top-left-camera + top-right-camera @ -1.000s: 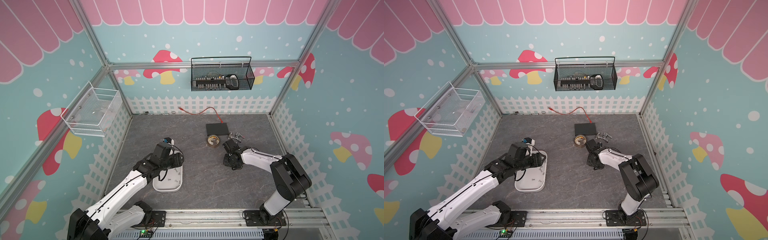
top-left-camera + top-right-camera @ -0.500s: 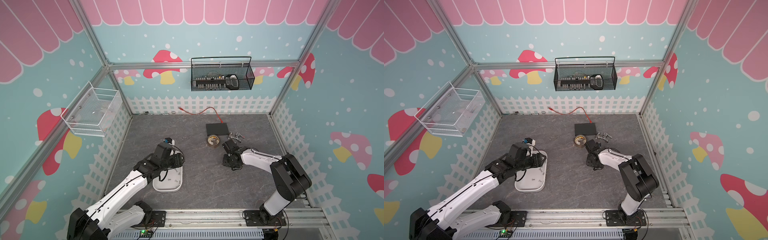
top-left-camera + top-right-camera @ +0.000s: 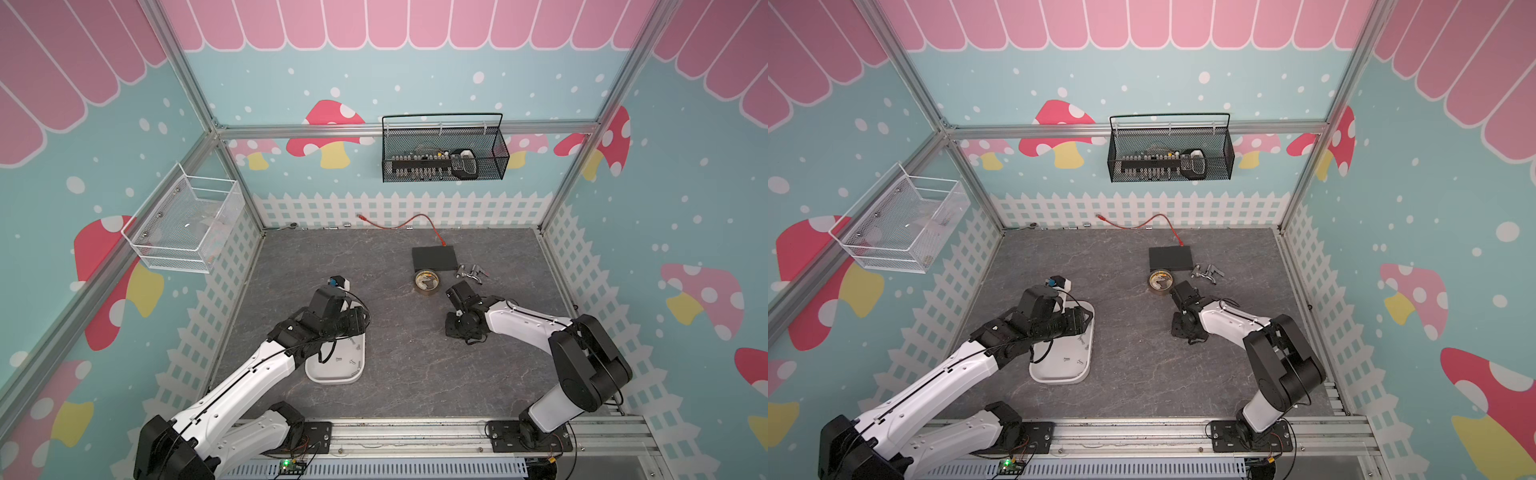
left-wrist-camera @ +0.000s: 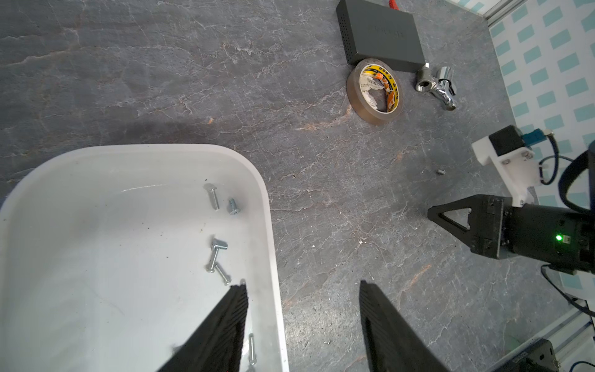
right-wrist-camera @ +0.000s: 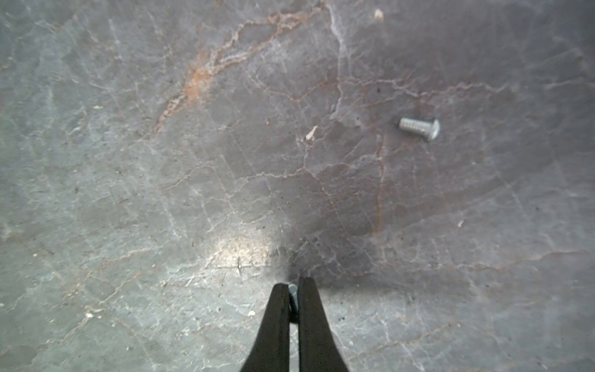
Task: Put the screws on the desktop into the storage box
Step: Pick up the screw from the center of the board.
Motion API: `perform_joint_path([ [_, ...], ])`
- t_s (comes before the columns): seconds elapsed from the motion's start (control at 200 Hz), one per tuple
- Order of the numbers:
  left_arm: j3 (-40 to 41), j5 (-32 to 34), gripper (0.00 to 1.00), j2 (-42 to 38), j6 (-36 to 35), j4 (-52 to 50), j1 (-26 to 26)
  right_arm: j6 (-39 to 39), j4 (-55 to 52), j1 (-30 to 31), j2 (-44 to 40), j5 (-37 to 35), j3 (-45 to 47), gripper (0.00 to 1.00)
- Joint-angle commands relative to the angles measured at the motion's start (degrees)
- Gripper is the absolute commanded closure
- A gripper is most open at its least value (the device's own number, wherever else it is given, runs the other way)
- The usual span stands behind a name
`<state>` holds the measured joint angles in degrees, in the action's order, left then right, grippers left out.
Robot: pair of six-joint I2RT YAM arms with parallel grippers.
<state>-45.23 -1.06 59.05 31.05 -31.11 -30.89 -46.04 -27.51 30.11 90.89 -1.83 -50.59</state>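
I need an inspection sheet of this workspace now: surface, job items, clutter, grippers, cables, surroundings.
Surface: dark grey veined desktop, some light crumbs.
Job's things: several screws lie in the storage box; one loose screw lies on the desktop.
Clutter: tape roll, flat black box, metal fittings, close together.
Grippers: left gripper open, above the box's rim; right gripper shut on a screw.
Cables: orange cable runs to the black box.
Surroundings: black wire basket and white mesh basket on the walls.

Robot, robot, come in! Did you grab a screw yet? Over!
Right end effector shut on screw. Left end effector open over box rim, maybe crowding the drop. Loose screw waits on desktop.
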Motion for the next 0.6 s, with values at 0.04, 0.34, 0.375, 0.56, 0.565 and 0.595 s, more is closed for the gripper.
perform_joint_path([
  [0.04, 0.41, 1.01, 0.4, 0.09, -0.28, -0.58, -0.53, 1.29, -1.76, 0.37, -3.5, 0.59, 0.75, 0.96],
  [0.34, 0.41, 1.34, 0.4, -0.05, -0.1, -0.66, -0.67, 2.89, -0.71, 0.46, -9.07, 5.25, 1.57, 0.98],
  [0.375, 0.41, 1.56, 0.4, -0.05, -0.11, -0.69, -0.82, 3.61, -0.84, 0.43, -9.92, 6.15, 1.18, 0.97],
  [0.56, 0.29, 2.88, 0.4, -1.18, 0.31, -0.92, -0.92, 4.62, 2.27, 1.59, -13.89, 18.05, -0.23, 0.98],
  [0.565, 0.26, 2.98, 0.4, -1.2, 0.32, -0.9, -0.92, 4.55, 2.59, 1.74, -13.99, 18.42, -0.18, 0.98],
  [0.595, 0.23, 3.16, 0.4, -1.35, 0.33, -0.97, -0.92, 3.58, 4.44, 2.38, -14.62, 20.44, 0.03, 0.98],
])
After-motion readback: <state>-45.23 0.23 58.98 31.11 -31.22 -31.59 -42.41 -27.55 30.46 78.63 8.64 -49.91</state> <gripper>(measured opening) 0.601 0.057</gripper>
